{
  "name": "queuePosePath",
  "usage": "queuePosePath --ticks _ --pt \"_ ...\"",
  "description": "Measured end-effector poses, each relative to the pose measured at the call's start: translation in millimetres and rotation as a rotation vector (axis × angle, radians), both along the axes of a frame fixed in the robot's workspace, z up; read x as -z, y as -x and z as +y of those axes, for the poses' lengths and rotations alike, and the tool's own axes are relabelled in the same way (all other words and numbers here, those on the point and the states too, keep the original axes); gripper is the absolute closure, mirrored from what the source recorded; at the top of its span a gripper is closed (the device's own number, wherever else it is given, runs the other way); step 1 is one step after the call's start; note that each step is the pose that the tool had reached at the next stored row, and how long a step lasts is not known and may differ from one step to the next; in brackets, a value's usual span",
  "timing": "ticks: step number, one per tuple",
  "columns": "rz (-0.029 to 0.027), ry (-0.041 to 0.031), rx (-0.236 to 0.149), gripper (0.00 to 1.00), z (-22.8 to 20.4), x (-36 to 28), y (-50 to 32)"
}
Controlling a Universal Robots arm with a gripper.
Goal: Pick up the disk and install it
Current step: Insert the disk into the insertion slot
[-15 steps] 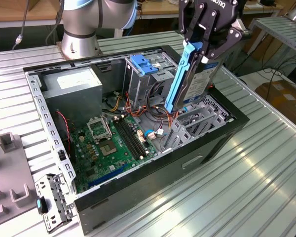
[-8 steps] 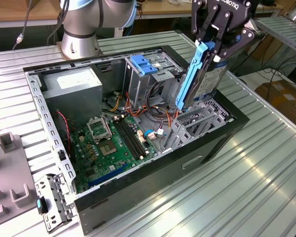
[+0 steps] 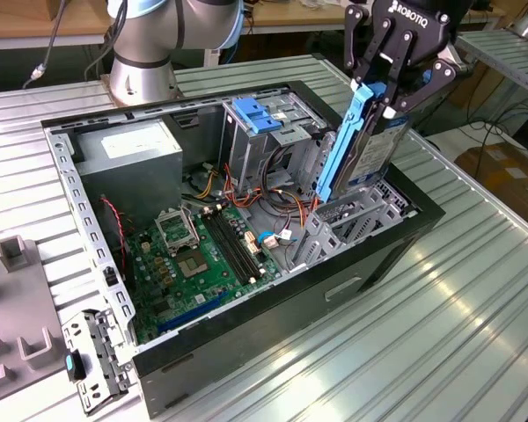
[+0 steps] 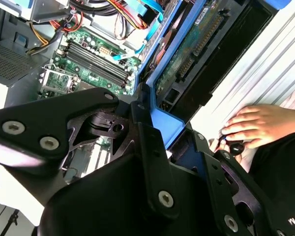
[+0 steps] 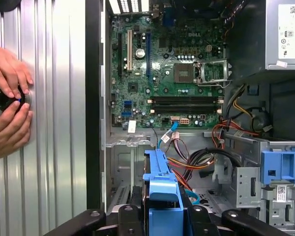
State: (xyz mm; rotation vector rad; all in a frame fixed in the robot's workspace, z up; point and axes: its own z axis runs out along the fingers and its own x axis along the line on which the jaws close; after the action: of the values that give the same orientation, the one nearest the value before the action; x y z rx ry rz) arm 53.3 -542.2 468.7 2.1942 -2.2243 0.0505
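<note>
Exterior view: the gripper (image 3: 389, 97) is closed on the top end of the disk (image 3: 363, 154), with the fingers pinching it across its thickness. The disk hangs nearly on end, its top leaning a little toward the exterior view's right. It is over the grey cage (image 3: 356, 220) in the corner of the case (image 3: 246, 338) farthest from the arm's base. Its lower end sits at the cage's mouth, and I cannot tell whether it has entered.

In the first wrist view the disk (image 5: 162, 184) runs straight out from the gripper (image 5: 163, 210), and one blue rail is visible. In the second wrist view the disk (image 4: 194, 46) shows its circuit side and connector edge.

I judge the step in hand to be the insertion. Doing it well probably depends on:
- squaring the disk to the cage so both rails meet the guides together, since the present lean could jam one rail first;
- moving along the disk's own long axis, slowly, with no sideways push;
- staying clear of the red and orange cables (image 3: 277, 198) lying inside the case just beside the cage, which could catch the lower corner;
- holding the grip firm, because only the disk's end is clamped and it could pivot.

A person's hands (image 5: 9, 98) rest on the table (image 5: 54, 147) outside the case wall, around a small dark object, apart from the gripper.
</note>
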Motion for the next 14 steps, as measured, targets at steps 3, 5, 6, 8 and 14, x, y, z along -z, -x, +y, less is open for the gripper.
queuePosePath --ticks 3,5,6,8,14 --pt "0.0 0.0013 0.005 0.63 -1.0 2.5 -0.8" --pt "0.0001 0.0016 0.006 0.63 -1.4 3.6 -1.0" --pt "0.0001 0.0016 0.006 0.63 -2.2 3.9 -1.0" --pt "0.0 0.0014 0.006 0.63 -3.8 4.8 -1.2" --pt "0.0 0.0015 0.033 0.63 -4.4 7.1 -1.6"
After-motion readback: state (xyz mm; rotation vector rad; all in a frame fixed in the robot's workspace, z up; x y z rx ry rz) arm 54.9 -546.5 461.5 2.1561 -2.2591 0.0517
